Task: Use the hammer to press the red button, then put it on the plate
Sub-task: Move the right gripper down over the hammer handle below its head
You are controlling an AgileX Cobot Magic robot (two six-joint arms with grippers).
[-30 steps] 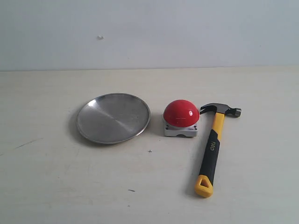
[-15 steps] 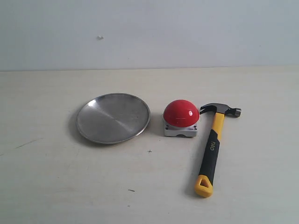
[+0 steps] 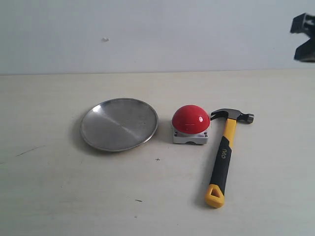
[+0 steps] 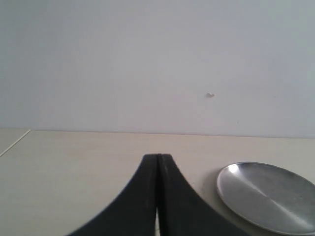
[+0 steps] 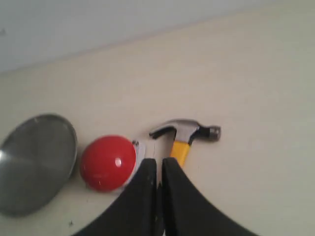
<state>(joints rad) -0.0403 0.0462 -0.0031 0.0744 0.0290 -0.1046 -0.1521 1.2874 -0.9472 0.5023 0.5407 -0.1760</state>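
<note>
Only the right gripper (image 3: 298,38) has moved: it now shows at the upper right edge of the exterior view, where earlier there was bare wall. Nothing on the table (image 3: 74,196) has shifted.

The hammer (image 3: 224,152) lies flat to the right of the red button (image 3: 191,119). Its dark head is at the far end with the claw just beside the button's dome, and its yellow loop is at the near end. Left of the button, a little apart, sits the plate (image 3: 118,125), with nothing on it.

In its own wrist view the right gripper's jaws are narrow, with only a thin slit between them, and they hold nothing. The exterior view cuts them off, so the gap may look smaller than it is. The left gripper (image 4: 157,157) is pressed closed and empty, with the plate off to one side.

The step in hand is likely the reach for the hammer. It would go best with the jaws spread wide, brought down across the black grip well back from the head and clear of the button, then closed firmly, since the heavy head will tend to droop.
</note>
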